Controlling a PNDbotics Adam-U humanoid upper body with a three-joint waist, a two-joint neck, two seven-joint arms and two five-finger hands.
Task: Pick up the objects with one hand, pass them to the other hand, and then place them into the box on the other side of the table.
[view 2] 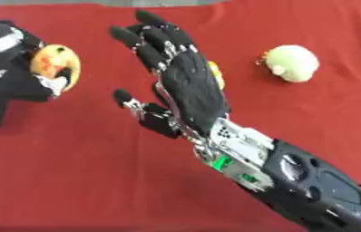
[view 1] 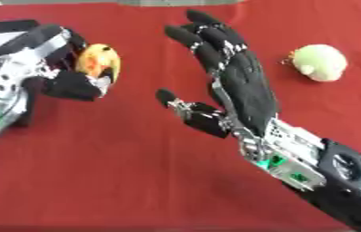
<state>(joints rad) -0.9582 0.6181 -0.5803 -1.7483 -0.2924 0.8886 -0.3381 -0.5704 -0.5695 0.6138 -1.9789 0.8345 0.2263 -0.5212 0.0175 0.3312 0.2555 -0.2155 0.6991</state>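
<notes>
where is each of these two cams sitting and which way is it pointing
Left eye view: in the head, looking down at the red table; left hand curled round a yellow-orange fruit, right hand open mid-frame.
Right eye view: in the head beside it, facing down too; more of the right forearm shows, less of the left hand.
Shared: both hands, the fruit, a pale green object lying apart.

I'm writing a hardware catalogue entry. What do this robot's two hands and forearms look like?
Both are mostly black with silver metal. The right hand has black fingers with small silver links, a silver wrist block showing green parts inside, and a glossy black forearm shell. The left hand shows black fingers and a silver bracket with round holes.
</notes>
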